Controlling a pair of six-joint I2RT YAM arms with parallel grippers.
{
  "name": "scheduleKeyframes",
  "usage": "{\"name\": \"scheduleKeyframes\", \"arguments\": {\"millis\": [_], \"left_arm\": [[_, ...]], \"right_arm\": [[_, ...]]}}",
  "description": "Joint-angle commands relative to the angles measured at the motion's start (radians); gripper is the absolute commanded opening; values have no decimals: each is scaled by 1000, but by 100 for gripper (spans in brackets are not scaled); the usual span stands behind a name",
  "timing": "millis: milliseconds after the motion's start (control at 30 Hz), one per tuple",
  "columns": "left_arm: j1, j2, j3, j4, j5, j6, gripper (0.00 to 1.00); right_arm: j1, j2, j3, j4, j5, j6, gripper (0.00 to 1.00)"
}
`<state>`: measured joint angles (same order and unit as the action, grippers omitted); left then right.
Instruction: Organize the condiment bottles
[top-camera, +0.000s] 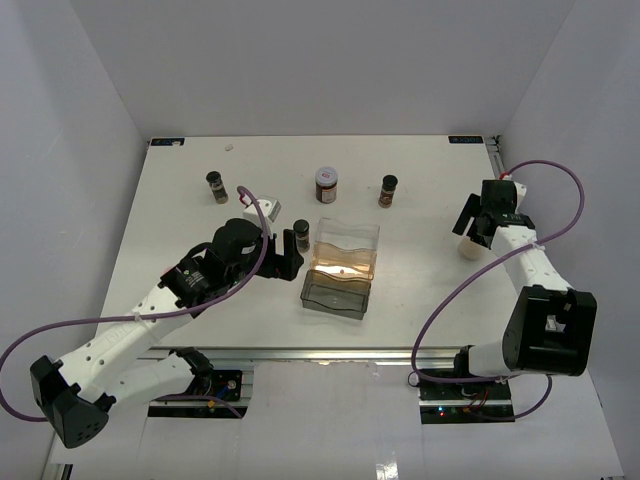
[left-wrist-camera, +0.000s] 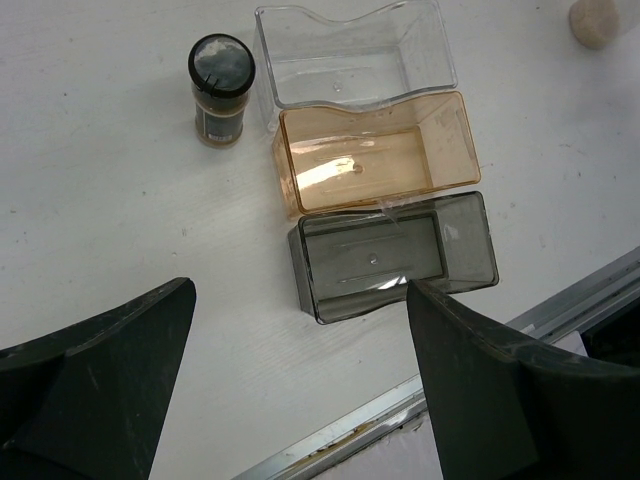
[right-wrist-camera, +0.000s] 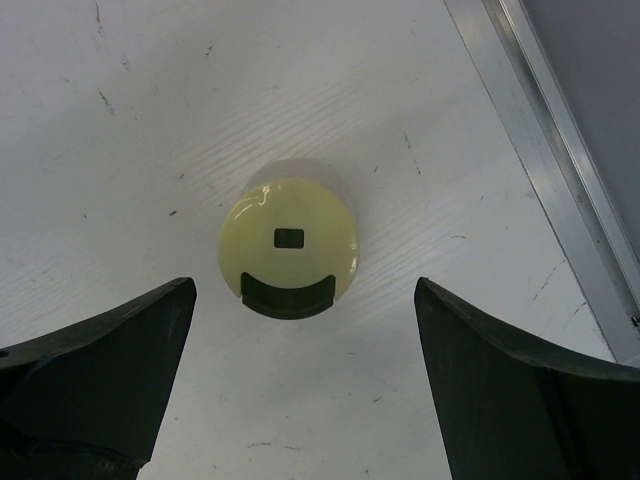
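The right pincer (right-wrist-camera: 304, 288) is hovering spread over the yellow-capped jar (right-wrist-camera: 288, 215), seemingly lining up a grasp. The left pincer (left-wrist-camera: 300, 287) is waiting, spread, beside the bins (left-wrist-camera: 452, 110).

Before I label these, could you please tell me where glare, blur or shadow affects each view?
Top external: even lighting, soft shadows, one bright glare patch on the amber bin. Left wrist: white reflections on that bin's floor; the black-capped jar is sharp, the left fingers nearly black. Right wrist: the yellow-green cap is crisp, the right fingers equally dark.
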<state>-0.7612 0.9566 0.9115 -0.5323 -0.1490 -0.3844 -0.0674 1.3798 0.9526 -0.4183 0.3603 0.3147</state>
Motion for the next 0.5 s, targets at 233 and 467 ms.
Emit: {"name": "scheduleKeyframes", "arguments": {"millis": [233,467], "left_arm": [[0,3,13,-31,0,22,98],[0,5,1,-30,5,21,98]], "right_arm": [[-11,61,-3,123,5,-39,82],[-11,76,8,124,5,-66,54]]}}
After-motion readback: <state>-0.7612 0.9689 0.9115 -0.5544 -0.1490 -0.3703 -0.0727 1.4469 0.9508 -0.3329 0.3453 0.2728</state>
